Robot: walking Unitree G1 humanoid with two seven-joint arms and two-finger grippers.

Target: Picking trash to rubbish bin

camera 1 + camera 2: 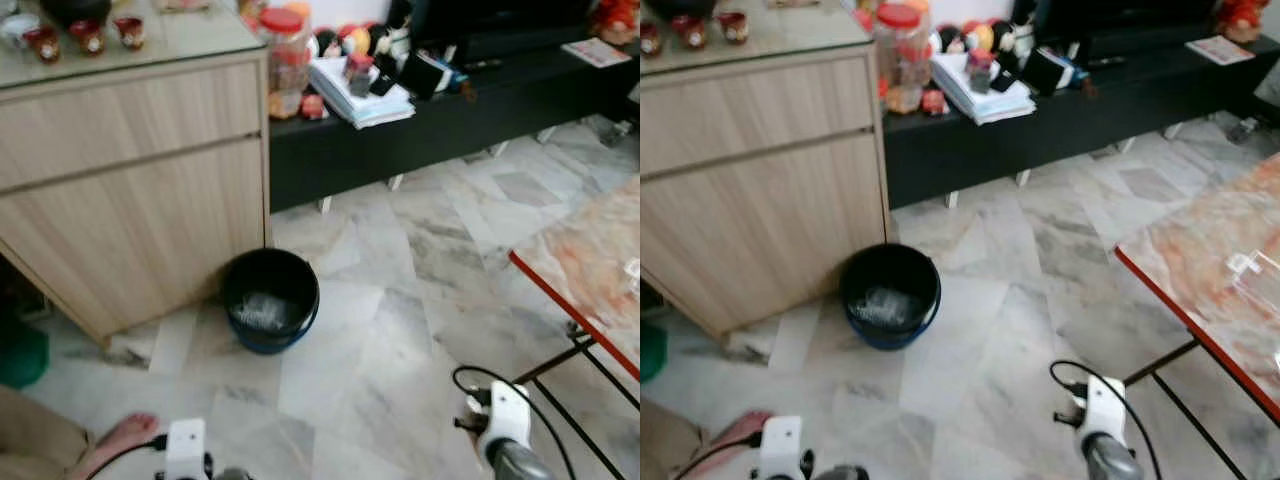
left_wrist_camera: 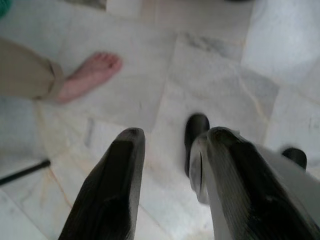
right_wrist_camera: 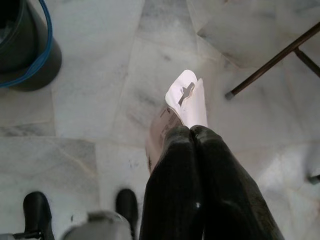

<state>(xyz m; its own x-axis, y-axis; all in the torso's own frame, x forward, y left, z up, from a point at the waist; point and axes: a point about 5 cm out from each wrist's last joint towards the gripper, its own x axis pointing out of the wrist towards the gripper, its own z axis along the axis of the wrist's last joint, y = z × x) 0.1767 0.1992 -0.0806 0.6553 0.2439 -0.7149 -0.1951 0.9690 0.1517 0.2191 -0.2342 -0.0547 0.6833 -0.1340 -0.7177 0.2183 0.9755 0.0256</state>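
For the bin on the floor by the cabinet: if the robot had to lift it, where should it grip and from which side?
Probably the rim of the rubbish bin, from the open floor side. It stands upright with its mouth open upward, so one finger could go inside the wall and one outside. The wooden cabinet is close behind it, leaving little room there. The right gripper is shut on a piece of paper packaging, so the open left gripper would do it.

The right gripper's [image 3: 192, 131] two black fingers are pressed together on a flat white paper packet [image 3: 182, 102] above pale marble floor tiles [image 3: 100, 75]. A black round bin with a blue rim [image 3: 25, 47] stands well apart from it, near the wooden cabinet.
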